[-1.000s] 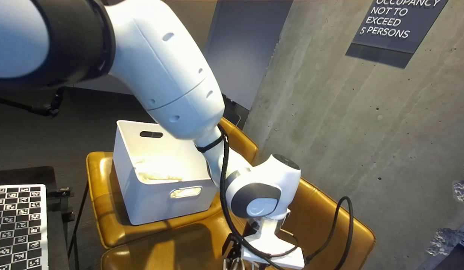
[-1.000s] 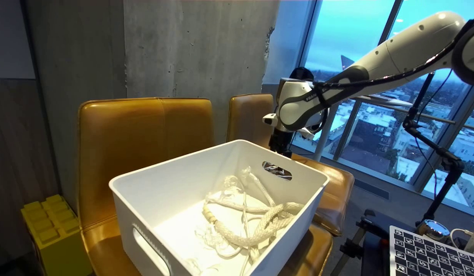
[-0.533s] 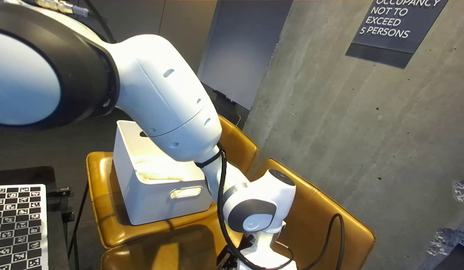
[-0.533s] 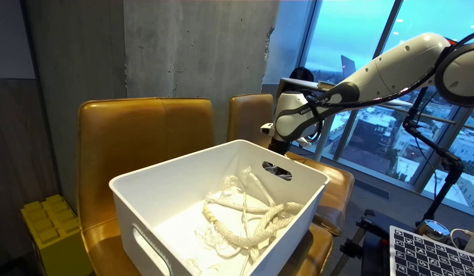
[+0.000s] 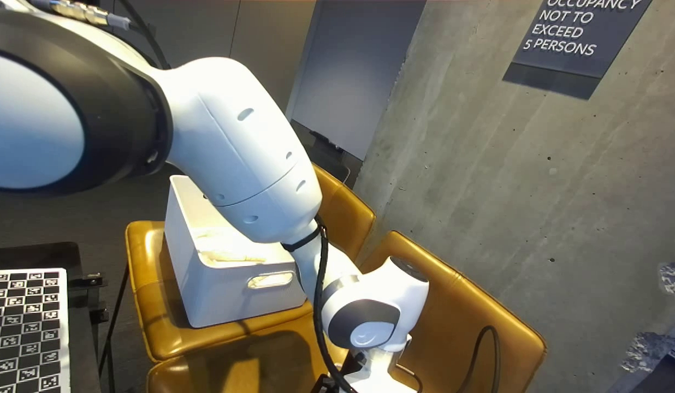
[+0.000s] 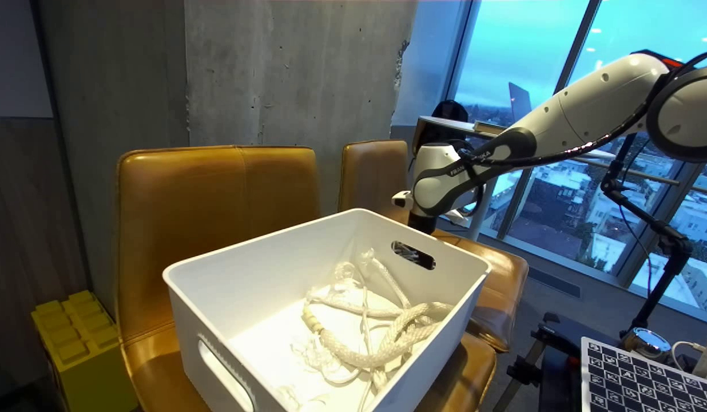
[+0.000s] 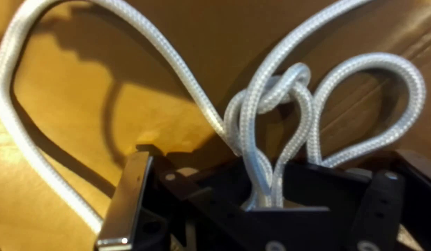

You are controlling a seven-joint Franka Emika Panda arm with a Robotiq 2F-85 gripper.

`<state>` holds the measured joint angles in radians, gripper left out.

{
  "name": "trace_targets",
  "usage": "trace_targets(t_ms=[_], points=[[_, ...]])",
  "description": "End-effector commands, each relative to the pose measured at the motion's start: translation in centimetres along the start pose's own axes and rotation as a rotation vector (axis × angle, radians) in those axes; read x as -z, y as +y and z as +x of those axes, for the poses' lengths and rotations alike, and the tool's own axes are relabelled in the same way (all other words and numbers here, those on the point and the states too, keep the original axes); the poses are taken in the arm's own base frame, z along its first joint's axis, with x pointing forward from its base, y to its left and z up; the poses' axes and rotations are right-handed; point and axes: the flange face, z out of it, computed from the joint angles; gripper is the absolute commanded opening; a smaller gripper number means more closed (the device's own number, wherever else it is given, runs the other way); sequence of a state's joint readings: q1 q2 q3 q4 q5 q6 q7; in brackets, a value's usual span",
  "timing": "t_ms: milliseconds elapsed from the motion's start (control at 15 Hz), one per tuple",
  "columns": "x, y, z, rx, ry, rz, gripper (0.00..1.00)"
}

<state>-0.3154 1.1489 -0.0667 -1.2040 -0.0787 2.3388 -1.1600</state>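
Your tool [image 7: 266,177] is grasping the rope [image 7: 248,118]: in the wrist view its jaws stand close together, with several strands bunched between them. Just beyond the jaws the rope twists over itself; a large loop sweeps out to the left of that view, a smaller one curls to the right, and another length runs off past the top edge. You have it over the chair [image 5: 452,311], though you cannot tell from here how much of the rope rests on the tan seat. Your arm [image 6: 594,103] reaches down beside the box [image 6: 273,269], whose far side hides most of the tool in an exterior view. The box sits on the next chair [image 6: 216,223], and a heap of pale cord [image 6: 362,360] lies inside it. Off to the side, a checkered board [image 5: 26,327] lies on the dark desk [image 5: 37,254]. You also have a yellow block [image 6: 96,372] beside the box's chair, and a concrete wall [image 5: 479,180] bearing a sign [image 5: 567,49] behind the chairs.
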Motion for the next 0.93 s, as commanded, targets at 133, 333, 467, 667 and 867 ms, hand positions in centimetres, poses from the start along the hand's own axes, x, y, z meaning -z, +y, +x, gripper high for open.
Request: trace_targets(t_ms=[133,333,467,667,867], points=[[3.1,-4.1,-1.9,0.016,-0.003,0.068,0.0],[6.3,-5.8,-2.3,0.017,-0.005,0.068,0.0],[9.2,-6.5,-2.7,0.017,-0.001,0.059,0.0],[14.7,-7.8,-3.1,0.021,0.013,0.015,0.0],[21.0,-9.4,-2.9,0.036,0.037,-0.052,0.0]])
